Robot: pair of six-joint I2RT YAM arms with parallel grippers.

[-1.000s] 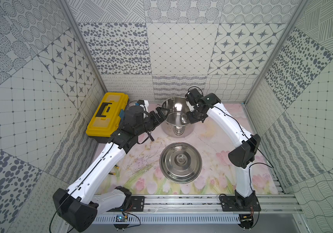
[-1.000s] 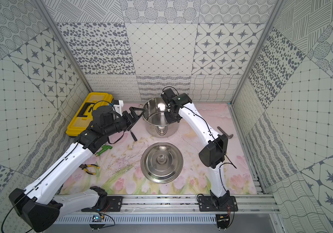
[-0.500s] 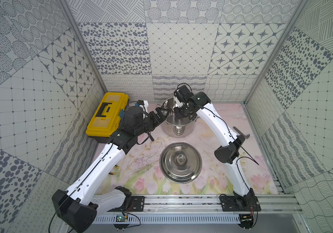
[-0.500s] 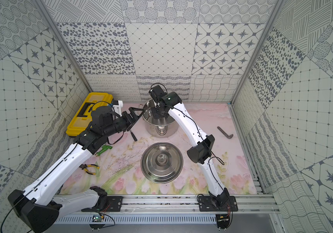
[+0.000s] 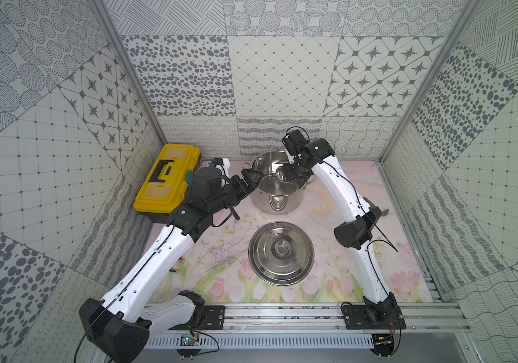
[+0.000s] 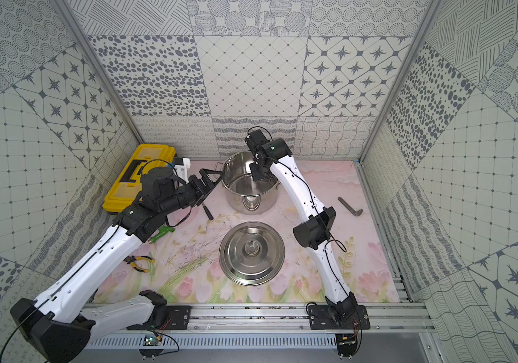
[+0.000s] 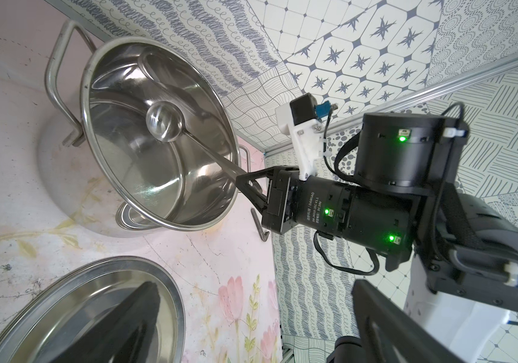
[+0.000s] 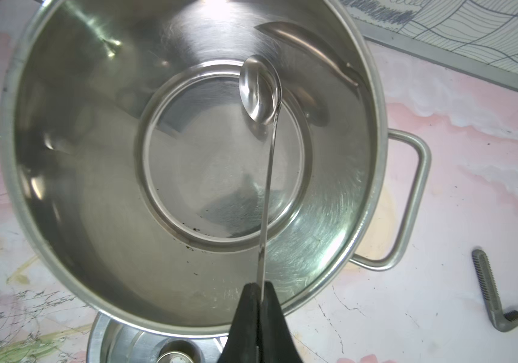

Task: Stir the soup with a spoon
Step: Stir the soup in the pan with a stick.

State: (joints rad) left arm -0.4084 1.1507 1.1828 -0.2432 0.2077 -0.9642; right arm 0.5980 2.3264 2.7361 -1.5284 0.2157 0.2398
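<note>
At 8 o'clock from the pot (image 5: 264, 201) in both top views, the left arm (image 5: 169, 251) hides the hammer (image 5: 235, 214) head. In the right wrist view the lid (image 8: 119, 339) runs off the picture's edge, and the right tool (image 8: 260, 284) covers the ladle (image 8: 267, 188) handle's end.

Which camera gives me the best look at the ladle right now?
Left wrist view: the ladle shows whole, round bowl inside the pot, handle running to the right gripper shut on it. The right wrist view looks along the handle, foreshortening it. In a top view only the bowl shows, small.
</note>
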